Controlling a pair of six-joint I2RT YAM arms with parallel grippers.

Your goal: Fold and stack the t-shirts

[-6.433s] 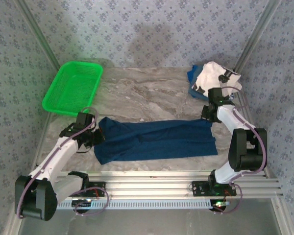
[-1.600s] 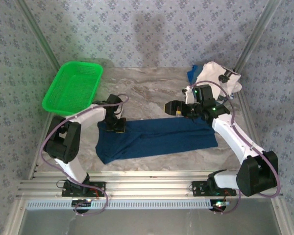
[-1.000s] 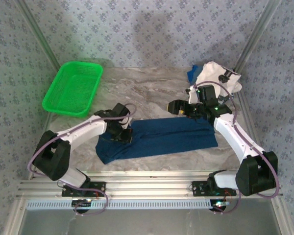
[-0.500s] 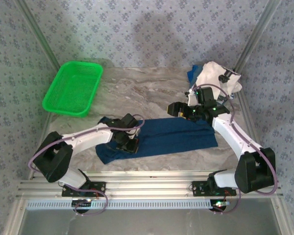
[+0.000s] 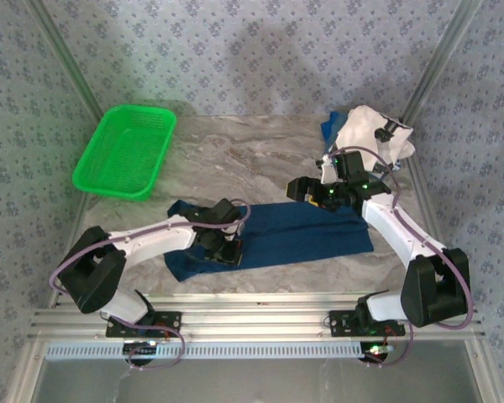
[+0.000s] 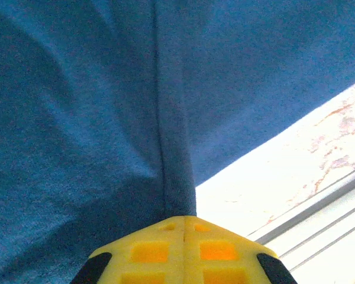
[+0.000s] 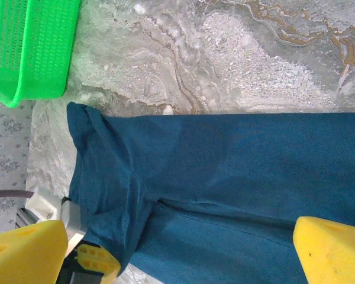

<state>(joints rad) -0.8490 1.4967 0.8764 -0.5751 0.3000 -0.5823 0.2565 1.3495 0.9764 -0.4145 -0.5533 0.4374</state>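
While left fingers (image 6: 147, 255) pinch the blue t-shirt (image 5: 307, 237), right fingers (image 7: 336, 253) gape.

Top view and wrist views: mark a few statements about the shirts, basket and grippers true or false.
1. The left gripper is shut on a fold of the blue shirt. True.
2. The right gripper is clamped on that shirt. False: its jaws stand wide open above the shirt's far edge and hold nothing.
3. The basket sits at the table's far right. False: it sits at the far left corner.
4. A white shirt lies bunched at the far right, with blue cloth beside it. True.
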